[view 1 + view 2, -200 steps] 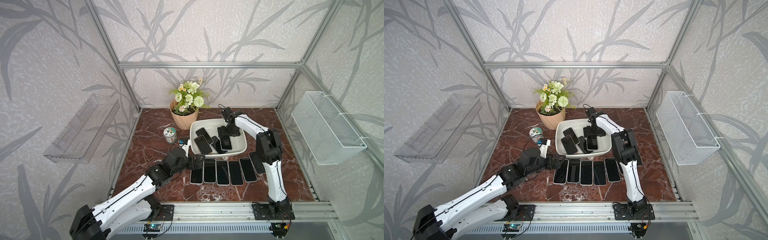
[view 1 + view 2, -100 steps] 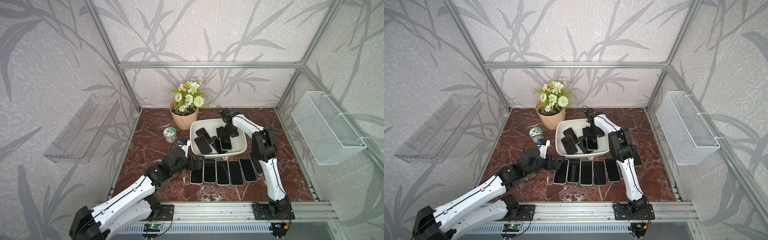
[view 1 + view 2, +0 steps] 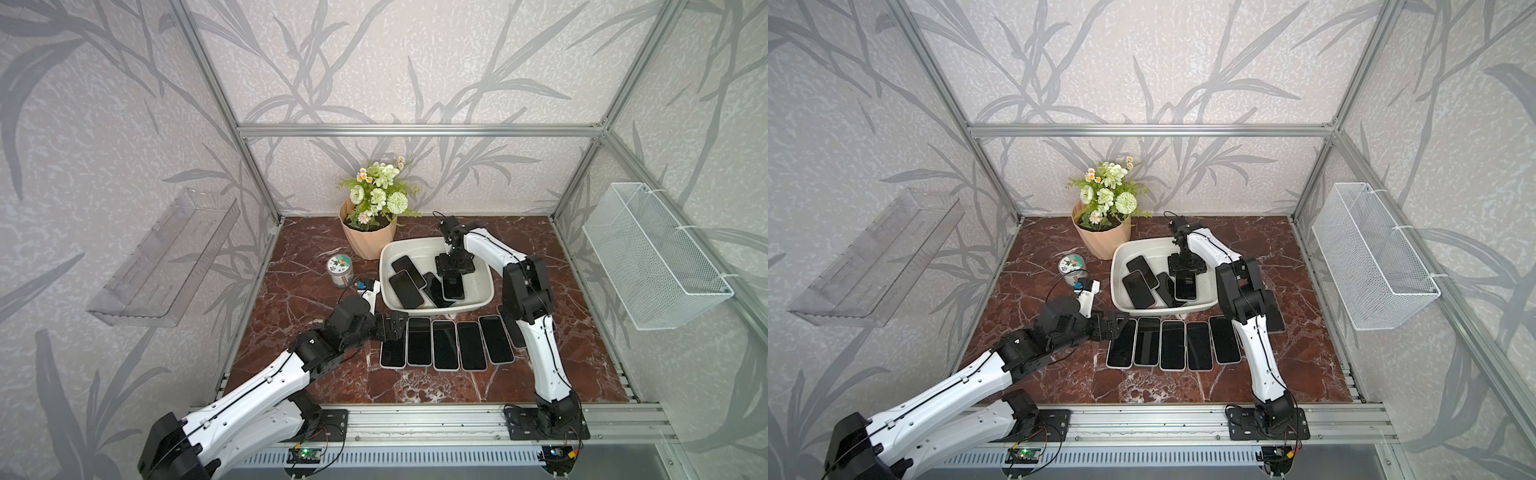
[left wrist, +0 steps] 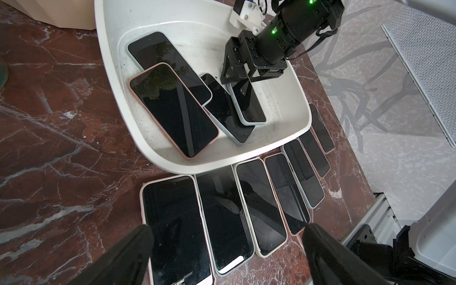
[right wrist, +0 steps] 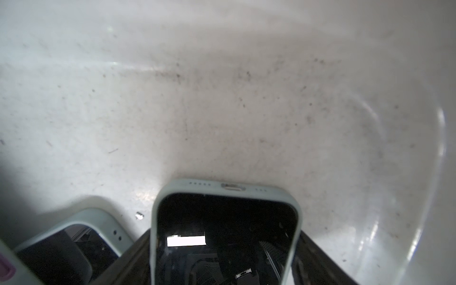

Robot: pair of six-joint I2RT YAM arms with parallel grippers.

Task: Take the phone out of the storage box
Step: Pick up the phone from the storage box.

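Observation:
The white storage box (image 3: 436, 308) (image 3: 1113, 270) sits at mid-table and holds several dark-screened phones. My right gripper (image 3: 454, 276) (image 3: 1187, 276) (image 4: 243, 76) reaches down into it. It is closing on the far end of a phone (image 3: 453, 289) (image 4: 249, 103) (image 5: 224, 234) in a pale blue-green case. In the right wrist view its dark fingers (image 5: 140, 249) are at both long sides of the case. This phone lies partly on another phone (image 3: 434, 291). My left gripper (image 3: 395, 326) (image 4: 227, 249) hangs open and empty over the left end of a row of phones (image 3: 444, 345).
Several phones lie side by side on the marble table in front of the box, one more (image 3: 513, 328) under the right arm. A potted flower (image 3: 368, 241) and a small tin (image 3: 340, 270) stand left of the box. A wire basket (image 3: 652, 257) and a clear tray (image 3: 166, 257) hang on the walls.
The right gripper's fingers have closed in on the sides of the pale-cased phone, and the right arm's elbow has shifted slightly. The left arm has stayed still.

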